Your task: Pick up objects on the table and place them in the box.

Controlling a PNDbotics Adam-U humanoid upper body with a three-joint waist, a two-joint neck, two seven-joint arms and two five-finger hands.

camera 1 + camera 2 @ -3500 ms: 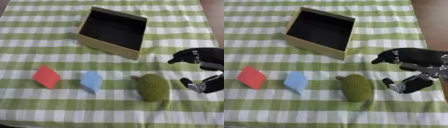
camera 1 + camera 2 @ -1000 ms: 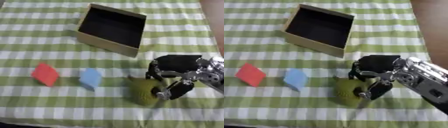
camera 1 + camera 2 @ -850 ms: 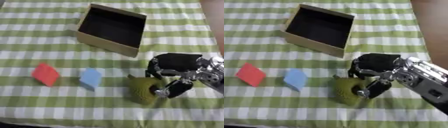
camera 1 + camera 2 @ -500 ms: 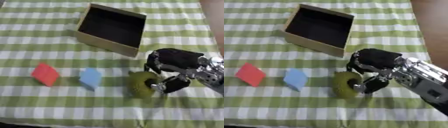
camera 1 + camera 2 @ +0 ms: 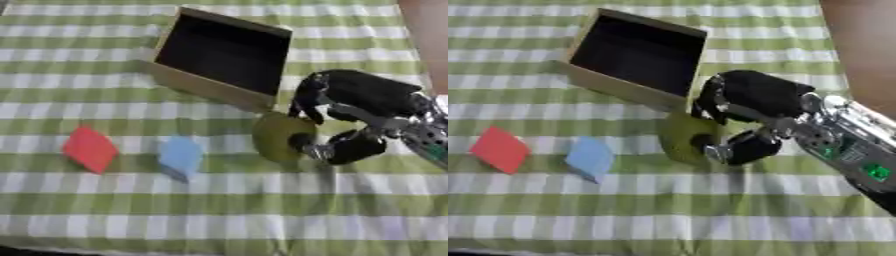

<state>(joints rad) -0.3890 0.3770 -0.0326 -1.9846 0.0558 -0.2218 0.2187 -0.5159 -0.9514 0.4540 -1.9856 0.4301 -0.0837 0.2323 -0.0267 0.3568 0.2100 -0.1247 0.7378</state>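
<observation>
A green, bumpy, oval fruit-like object [image 5: 278, 136] hangs just above the cloth, right in front of the box's near wall. My right hand [image 5: 354, 106] is shut on it, fingers over its top and thumb [image 5: 343, 148] under its right side. The tan cardboard box [image 5: 203, 88] with a dark inside lies open at the upper middle. A red block [image 5: 89, 149] and a light blue block [image 5: 181, 155] lie on the cloth at the left. My left hand shows in no view.
A green and white checked cloth [image 5: 219, 210] covers the table. The table's right edge [image 5: 837, 60] runs along the upper right, with brown floor beyond it. My right forearm [image 5: 855, 150] comes in from the lower right.
My right hand has closed on the green object and lifted it up and toward the box. The red and blue blocks have stayed in place.
</observation>
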